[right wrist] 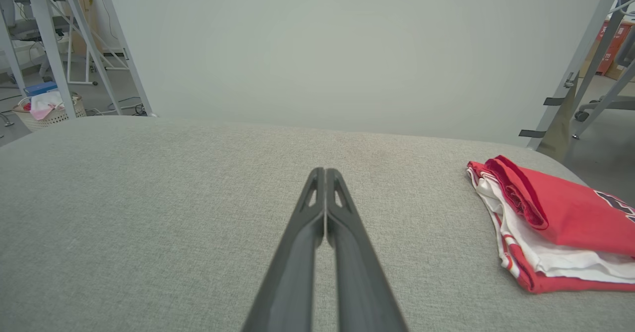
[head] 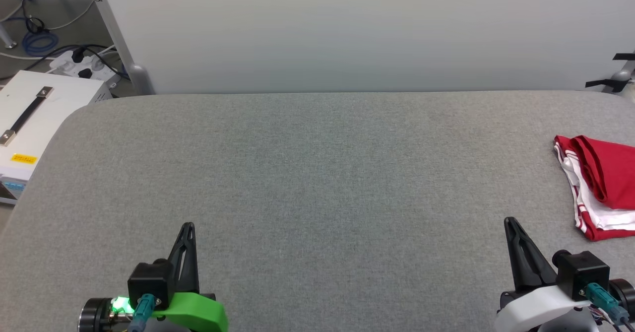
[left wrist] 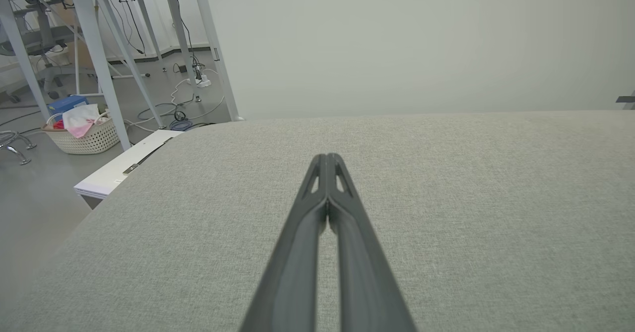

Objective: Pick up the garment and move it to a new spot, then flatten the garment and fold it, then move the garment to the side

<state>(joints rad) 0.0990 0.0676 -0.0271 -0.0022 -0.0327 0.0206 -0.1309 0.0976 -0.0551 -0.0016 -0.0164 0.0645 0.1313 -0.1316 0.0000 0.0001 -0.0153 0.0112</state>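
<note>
The garment (head: pixel 603 185), a red shirt with white sleeve cloth and striped trim, lies folded in a small pile at the table's right edge, partly cut off by the head view. In the right wrist view the garment (right wrist: pixel 560 223) sits to the right of my fingers, with a bit of black print at its far right. My right gripper (head: pixel 511 224) is shut and empty, low at the front, left of and nearer than the garment. My left gripper (head: pixel 188 228) is shut and empty at the front left; its fingertips (left wrist: pixel 327 158) meet over bare cloth.
The grey fabric table (head: pixel 317 173) spreads wide between the grippers. A pale wall panel (head: pixel 347 29) stands behind it. Off the left edge are a white box (head: pixel 34 118) and floor cables. A laundry basket (left wrist: pixel 82 131) and metal frame legs stand further left.
</note>
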